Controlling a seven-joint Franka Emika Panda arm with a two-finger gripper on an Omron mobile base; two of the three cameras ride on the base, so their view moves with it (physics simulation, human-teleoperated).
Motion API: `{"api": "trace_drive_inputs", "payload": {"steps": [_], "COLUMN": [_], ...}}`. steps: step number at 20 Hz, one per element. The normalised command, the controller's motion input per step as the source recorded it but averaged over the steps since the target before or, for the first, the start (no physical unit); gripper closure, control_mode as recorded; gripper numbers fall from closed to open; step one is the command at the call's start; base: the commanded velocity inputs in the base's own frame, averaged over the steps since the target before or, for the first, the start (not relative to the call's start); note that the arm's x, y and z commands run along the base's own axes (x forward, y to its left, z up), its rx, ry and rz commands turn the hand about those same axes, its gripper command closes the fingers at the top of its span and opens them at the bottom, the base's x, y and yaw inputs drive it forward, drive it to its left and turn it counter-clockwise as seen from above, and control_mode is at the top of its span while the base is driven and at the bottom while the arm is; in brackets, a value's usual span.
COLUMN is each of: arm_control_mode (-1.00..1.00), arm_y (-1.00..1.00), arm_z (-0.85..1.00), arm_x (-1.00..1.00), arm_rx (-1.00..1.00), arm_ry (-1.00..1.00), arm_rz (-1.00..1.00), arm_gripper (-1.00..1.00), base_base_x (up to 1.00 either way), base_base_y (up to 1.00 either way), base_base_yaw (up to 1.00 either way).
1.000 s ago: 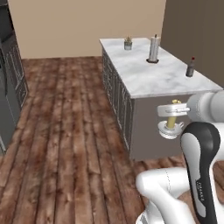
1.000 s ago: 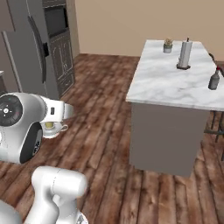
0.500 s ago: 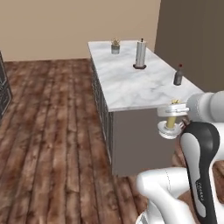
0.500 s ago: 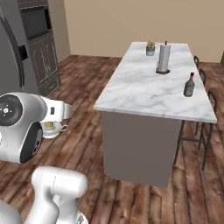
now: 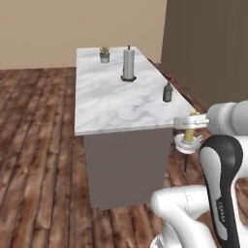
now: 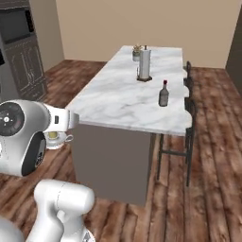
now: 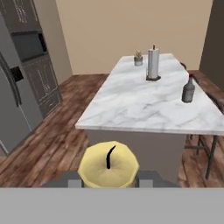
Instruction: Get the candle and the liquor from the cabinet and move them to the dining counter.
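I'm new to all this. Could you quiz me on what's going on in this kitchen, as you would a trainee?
1. True or false: the gripper is shut on the candle.
2. Which stands nearest the counter end that faces the robot: A) the potted plant, B) the paper towel roll, C) the liquor?
3. Fill in: the liquor stands on the ____.

Key: 1 true. 2 C. 3 dining counter.
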Motion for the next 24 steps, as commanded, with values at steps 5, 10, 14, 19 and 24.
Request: {"api": "trace_drive_inputs", "payload": {"steps": [5, 10, 14, 19, 24], "arm_control_mode": [1.0, 1.0, 1.0, 1.0, 1.0], "arm_y": [0.0, 0.0, 0.0, 0.0, 0.0], "arm_z": [0.0, 0.0, 0.0, 0.0, 0.0], "arm_x": [0.0, 0.0, 0.0, 0.0, 0.0], "arm_rx": [0.0, 0.0, 0.0, 0.0, 0.0], "arm_ry": [0.0, 0.0, 0.0, 0.0, 0.0], "arm_rz": [0.0, 0.0, 0.0, 0.0, 0.0], "arm_gripper": [1.0, 1.0, 1.0, 1.0, 1.0], "base_base_x": [0.32, 0.36, 0.39, 0.49, 0.56], "base_base_y": [-0.89, -0.82, -0.79, -0.72, -0.65], "base_base_yaw": [0.02, 0.01, 0.0, 0.02, 0.05]}}
